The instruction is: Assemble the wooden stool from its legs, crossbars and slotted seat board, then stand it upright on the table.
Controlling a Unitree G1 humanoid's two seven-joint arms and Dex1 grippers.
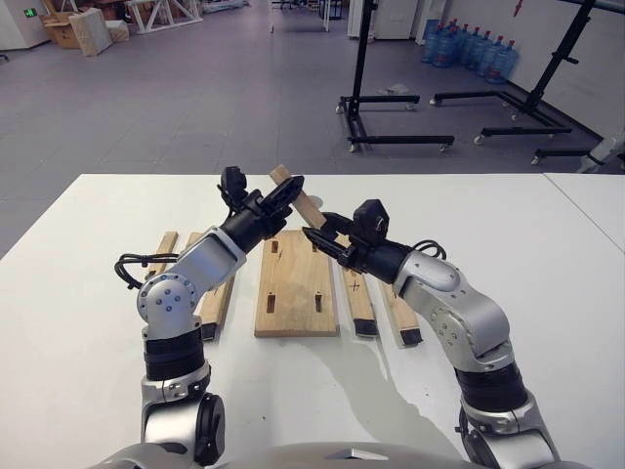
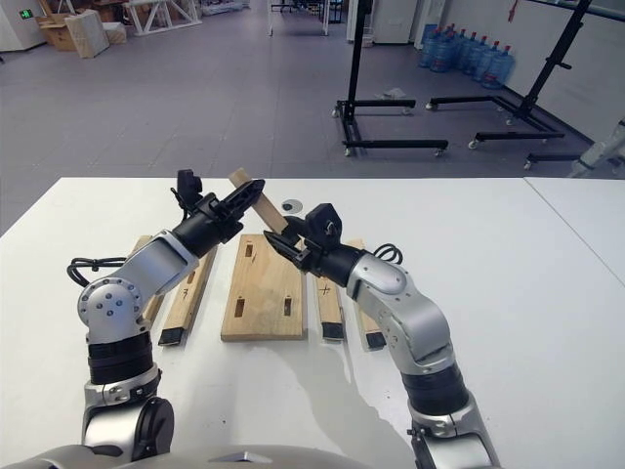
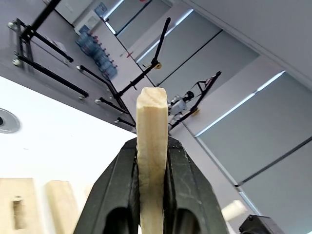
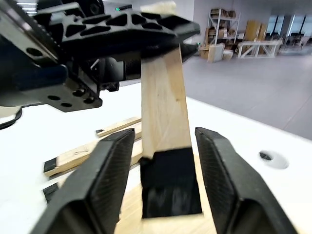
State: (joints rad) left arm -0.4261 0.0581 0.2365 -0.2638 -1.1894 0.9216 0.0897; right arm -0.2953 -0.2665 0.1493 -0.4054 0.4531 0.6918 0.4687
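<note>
My left gripper (image 1: 291,188) is shut on a wooden leg (image 1: 305,203), holding it tilted in the air above the far end of the slotted seat board (image 1: 296,285). The left wrist view has the leg (image 3: 151,107) clamped between its two fingers (image 3: 117,195). The leg's black-capped lower end (image 4: 170,187) lies between the spread fingers (image 4: 109,180) of my open right gripper (image 1: 322,228), with a gap on each side. Three more legs or crossbars (image 1: 217,303) lie left of the board on the white table (image 1: 547,293), and two (image 1: 358,298) lie right of it.
A round grommet (image 2: 291,205) sits in the table beyond the board. Black wheeled stands (image 1: 391,137) and water bottles (image 1: 469,49) are on the floor past the far edge. A second table (image 1: 596,195) adjoins at the right.
</note>
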